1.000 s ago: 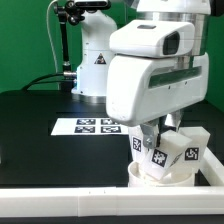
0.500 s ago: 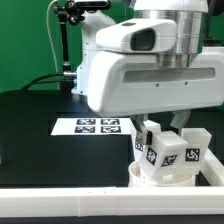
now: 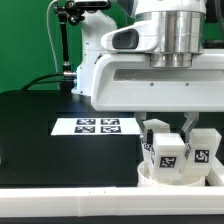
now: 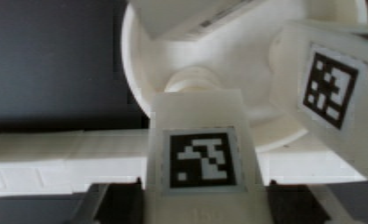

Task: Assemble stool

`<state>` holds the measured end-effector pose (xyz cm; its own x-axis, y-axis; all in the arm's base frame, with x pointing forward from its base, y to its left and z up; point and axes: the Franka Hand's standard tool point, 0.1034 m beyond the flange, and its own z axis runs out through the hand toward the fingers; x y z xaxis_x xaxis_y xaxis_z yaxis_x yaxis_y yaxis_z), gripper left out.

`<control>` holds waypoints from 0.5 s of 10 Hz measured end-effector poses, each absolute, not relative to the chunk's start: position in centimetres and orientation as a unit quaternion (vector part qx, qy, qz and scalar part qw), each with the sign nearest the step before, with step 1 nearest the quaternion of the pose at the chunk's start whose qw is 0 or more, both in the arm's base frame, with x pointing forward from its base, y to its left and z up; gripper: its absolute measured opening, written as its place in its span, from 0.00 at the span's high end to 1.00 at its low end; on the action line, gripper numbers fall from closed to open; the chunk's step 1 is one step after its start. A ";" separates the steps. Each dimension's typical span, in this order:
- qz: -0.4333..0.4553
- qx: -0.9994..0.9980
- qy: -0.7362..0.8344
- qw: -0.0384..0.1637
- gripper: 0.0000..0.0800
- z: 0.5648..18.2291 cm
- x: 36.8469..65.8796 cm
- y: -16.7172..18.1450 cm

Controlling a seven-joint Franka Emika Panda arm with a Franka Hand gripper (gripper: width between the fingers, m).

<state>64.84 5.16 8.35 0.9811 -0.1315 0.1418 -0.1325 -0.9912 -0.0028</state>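
My gripper [image 3: 167,133] is shut on a white stool leg [image 3: 166,153] with a tag on its face and holds it upright in the round white seat [image 3: 150,177] at the front of the exterior view's right. A second tagged leg [image 3: 205,151] stands just to its right in the seat. In the wrist view the held leg [image 4: 206,158] sits between my two dark fingers [image 4: 117,205], with the seat's rim [image 4: 163,50] beyond it and the second leg [image 4: 334,82] beside it. A third leg is just behind the held one, to its left in the exterior view.
The marker board [image 3: 95,126] lies on the black table left of the seat. A long white bar [image 3: 60,198] runs along the table's front edge and also shows in the wrist view [image 4: 56,160]. The robot base [image 3: 90,55] stands behind.
My wrist has turned and shifted toward the exterior view's right with the leg still held. The seat and the second leg have shifted right as well.
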 end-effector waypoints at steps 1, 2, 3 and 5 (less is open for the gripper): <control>0.078 0.992 -0.099 0.000 0.58 8.3 64.9 5.3; 0.078 0.987 -0.139 -0.004 0.58 8.3 64.9 5.8; 0.078 0.983 -0.166 -0.007 0.58 8.2 64.8 6.4; 0.074 0.957 -0.281 -0.027 0.58 8.2 64.8 7.5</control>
<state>64.78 7.55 8.22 0.8315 -0.5410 0.1265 -0.5332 -0.8410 -0.0922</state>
